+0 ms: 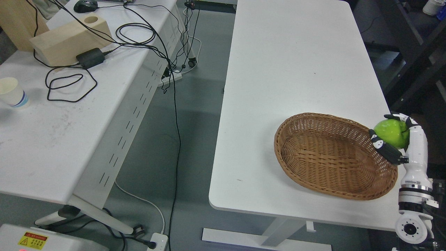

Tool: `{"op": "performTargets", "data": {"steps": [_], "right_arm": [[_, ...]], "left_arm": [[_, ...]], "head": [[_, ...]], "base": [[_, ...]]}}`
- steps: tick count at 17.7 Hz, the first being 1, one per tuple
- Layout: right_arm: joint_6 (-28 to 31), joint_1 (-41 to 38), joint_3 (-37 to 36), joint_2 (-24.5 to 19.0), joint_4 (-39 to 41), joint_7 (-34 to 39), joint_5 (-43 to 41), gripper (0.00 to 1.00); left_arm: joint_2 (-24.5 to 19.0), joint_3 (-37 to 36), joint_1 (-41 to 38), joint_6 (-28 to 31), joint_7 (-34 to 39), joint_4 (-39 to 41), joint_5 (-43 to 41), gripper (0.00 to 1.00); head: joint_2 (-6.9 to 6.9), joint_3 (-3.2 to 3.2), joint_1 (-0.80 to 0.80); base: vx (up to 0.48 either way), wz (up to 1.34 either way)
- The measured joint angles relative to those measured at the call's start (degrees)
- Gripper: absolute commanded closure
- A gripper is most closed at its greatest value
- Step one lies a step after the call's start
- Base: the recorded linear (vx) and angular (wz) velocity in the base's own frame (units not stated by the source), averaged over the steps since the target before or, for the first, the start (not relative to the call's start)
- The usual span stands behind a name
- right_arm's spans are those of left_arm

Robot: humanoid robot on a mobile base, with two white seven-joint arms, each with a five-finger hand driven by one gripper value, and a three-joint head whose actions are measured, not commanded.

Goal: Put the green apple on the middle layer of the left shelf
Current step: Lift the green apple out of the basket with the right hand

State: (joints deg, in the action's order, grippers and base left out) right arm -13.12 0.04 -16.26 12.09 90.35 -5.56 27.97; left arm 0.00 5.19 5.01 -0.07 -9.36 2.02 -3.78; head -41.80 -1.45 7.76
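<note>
A shiny green apple (392, 132) sits in my right hand (393, 136) at the right edge of the white table (296, 87), just past the far right rim of the wicker basket (331, 155). The hand's thumb (383, 148) and fingers (404, 119) are curled around the apple. The white forearm rises from the lower right corner. The basket is oval, brown and empty. A dark shelf shows in this view. My left arm is out of the picture.
To the left stands a second white table (52, 132) with a paper cup (12, 92), a wooden block (69, 38), a black power adapter (90, 57) and tangled cables (139, 35). A grey floor gap with hanging cables separates the tables. A dark frame (414, 52) stands at the upper right.
</note>
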Motion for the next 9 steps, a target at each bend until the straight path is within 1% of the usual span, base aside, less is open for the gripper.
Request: {"op": "performTargets", "data": {"steps": [9], "right_arm": [[-0.4, -3.7, -1.7, -2.3, 1.1, 1.0, -1.6, 1.0]], "left_arm": [[0.0, 0.0, 0.0, 0.0, 0.0, 0.0, 0.0, 0.0]], "head": [[0.0, 0.0, 0.0]], "base": [[-0.011, 0.0]]}}
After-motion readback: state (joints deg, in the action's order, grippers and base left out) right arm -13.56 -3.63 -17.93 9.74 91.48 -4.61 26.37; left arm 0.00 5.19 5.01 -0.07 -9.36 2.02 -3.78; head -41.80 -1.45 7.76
